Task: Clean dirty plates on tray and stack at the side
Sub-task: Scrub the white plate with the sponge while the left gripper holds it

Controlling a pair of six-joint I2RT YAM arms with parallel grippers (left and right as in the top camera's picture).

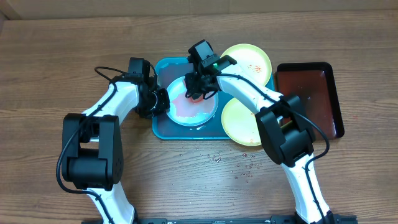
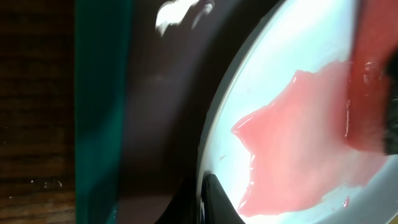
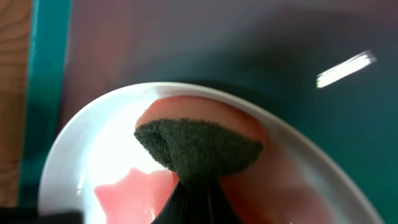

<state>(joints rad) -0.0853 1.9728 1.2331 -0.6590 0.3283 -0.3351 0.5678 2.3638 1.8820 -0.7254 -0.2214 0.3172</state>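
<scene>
A pale blue-white dirty plate (image 1: 200,111) lies on the turquoise tray (image 1: 163,127), spread with a pink-red smear (image 2: 298,149). My left gripper (image 1: 159,101) is shut on the plate's left rim (image 2: 214,134), one dark finger (image 2: 217,202) over the edge. My right gripper (image 1: 198,93) is shut on a sponge (image 3: 199,146) whose red side presses on the plate's surface. In the left wrist view the sponge's red body (image 2: 368,93) shows at the right. Two yellow-green plates lie at the tray's right side, one at the back (image 1: 247,61) with red specks, one nearer (image 1: 241,122).
A dark red-black tray (image 1: 309,99) lies at the right of the plates. Small clear droplets (image 1: 216,159) dot the wooden table in front of the turquoise tray. Both arms reach in over the tray from the front corners.
</scene>
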